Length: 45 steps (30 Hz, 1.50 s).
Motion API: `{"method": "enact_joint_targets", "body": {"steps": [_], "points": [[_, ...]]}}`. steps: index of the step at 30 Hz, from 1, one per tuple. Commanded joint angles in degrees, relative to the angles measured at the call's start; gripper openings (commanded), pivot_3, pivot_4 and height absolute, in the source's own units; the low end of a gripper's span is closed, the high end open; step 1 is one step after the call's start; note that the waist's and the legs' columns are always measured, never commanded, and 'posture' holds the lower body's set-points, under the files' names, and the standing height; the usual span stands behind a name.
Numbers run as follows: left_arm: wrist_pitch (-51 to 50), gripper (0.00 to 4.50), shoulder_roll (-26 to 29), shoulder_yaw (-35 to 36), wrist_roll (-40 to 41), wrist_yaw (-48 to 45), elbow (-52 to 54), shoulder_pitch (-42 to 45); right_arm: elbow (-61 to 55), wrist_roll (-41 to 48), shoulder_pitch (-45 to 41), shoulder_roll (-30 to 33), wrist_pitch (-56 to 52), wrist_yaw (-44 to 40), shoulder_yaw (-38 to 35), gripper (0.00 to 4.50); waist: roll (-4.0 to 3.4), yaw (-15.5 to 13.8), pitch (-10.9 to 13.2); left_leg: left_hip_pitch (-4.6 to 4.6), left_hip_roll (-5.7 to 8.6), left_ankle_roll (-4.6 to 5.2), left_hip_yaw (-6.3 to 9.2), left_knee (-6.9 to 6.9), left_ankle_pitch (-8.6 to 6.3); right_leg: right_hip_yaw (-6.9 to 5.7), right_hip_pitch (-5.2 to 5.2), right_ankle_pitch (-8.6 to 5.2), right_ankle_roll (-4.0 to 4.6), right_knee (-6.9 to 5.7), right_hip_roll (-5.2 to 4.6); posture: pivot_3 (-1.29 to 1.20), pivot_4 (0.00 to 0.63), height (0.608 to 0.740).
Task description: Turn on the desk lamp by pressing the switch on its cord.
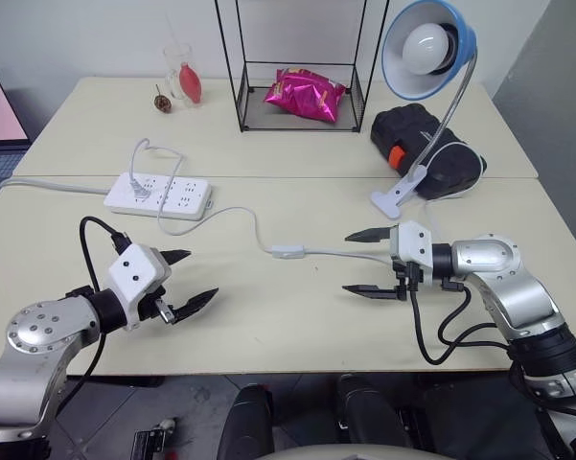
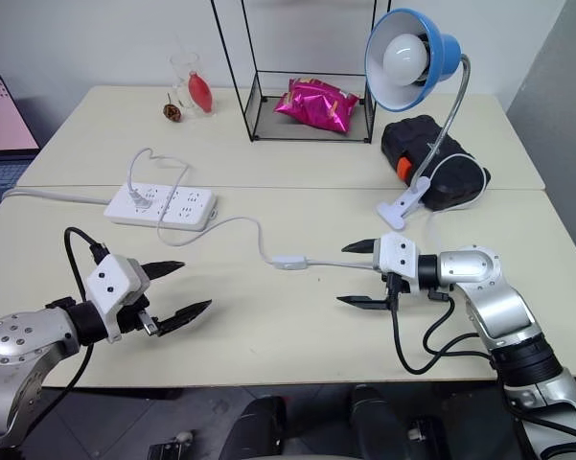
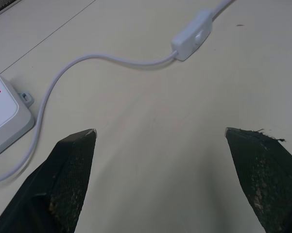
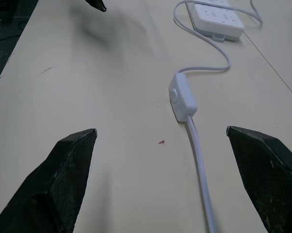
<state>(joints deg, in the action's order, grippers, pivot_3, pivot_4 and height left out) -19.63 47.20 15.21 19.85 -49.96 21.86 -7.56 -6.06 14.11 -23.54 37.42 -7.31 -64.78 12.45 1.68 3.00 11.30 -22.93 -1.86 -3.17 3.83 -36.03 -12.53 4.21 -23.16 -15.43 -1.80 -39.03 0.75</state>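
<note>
The switch (image 1: 287, 252) lies mid-tabletop on its cord (image 1: 238, 218), between the left gripper (image 1: 194, 279) and right gripper (image 1: 359, 262), nearer the right; both stand wide and empty. The right wrist view shows its rocker face; the head view adds the desk lamp (image 1: 424, 50) near the far right corner.

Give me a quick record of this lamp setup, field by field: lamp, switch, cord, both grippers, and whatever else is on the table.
desk lamp: blue shade, bulb unlit, clipped at the table seam
switch: lying flat on the table between the two grippers, untouched
cord: runs from the power strip through the switch toward the lamp
left gripper: open, holding nothing, pointing toward the switch
right gripper: open, holding nothing, nearer the switch, above the cord
other items: pink bag in a wire rack, black case behind the lamp clip
</note>
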Motion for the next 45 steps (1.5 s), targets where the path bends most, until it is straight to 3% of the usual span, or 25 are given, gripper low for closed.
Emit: {"method": "enact_joint_targets", "body": {"steps": [1,29,37,45], "points": [[0.14,4.41,0.43,0.39,1.53,-1.13,2.39,0.71,-1.68,0.03,-0.23,0.01,0.53,0.27,-1.07,4.5,0.0,0.0,0.0,0.0,0.0,0.0,0.0,0.0,0.0,0.0,0.0,0.0,0.0,0.0,0.0,0.0,0.15,0.74],[5.0,4.41,-0.84,1.4,3.02,-2.43,1.7,4.0,-1.5,1.74,-4.97,-3.02,-4.62,2.4,-1.75,4.5,0.0,-0.03,0.0,0.0,0.0,0.0,0.0,0.0,0.0,0.01,0.0,0.0,0.0,0.0,0.0,0.0,0.15,0.74],[3.93,4.41,0.22,0.25,4.65,-5.42,1.63,4.92,0.38,-1.23,-10.04,-4.15,-9.88,3.02,2.03,4.5,-0.01,0.08,0.0,0.0,0.0,0.0,-0.01,0.0,0.0,0.01,-0.02,0.01,-0.01,0.0,0.0,0.0,0.15,0.74],[5.53,4.41,1.52,-2.63,2.63,-7.66,0.85,5.56,14.13,-7.25,-18.33,-11.71,-8.08,1.81,9.3,4.5,-0.01,0.31,0.01,0.0,-0.02,0.0,0.0,0.01,0.0,-0.01,-0.04,0.01,0.01,-0.02,0.03,0.0,0.15,0.74]]}}
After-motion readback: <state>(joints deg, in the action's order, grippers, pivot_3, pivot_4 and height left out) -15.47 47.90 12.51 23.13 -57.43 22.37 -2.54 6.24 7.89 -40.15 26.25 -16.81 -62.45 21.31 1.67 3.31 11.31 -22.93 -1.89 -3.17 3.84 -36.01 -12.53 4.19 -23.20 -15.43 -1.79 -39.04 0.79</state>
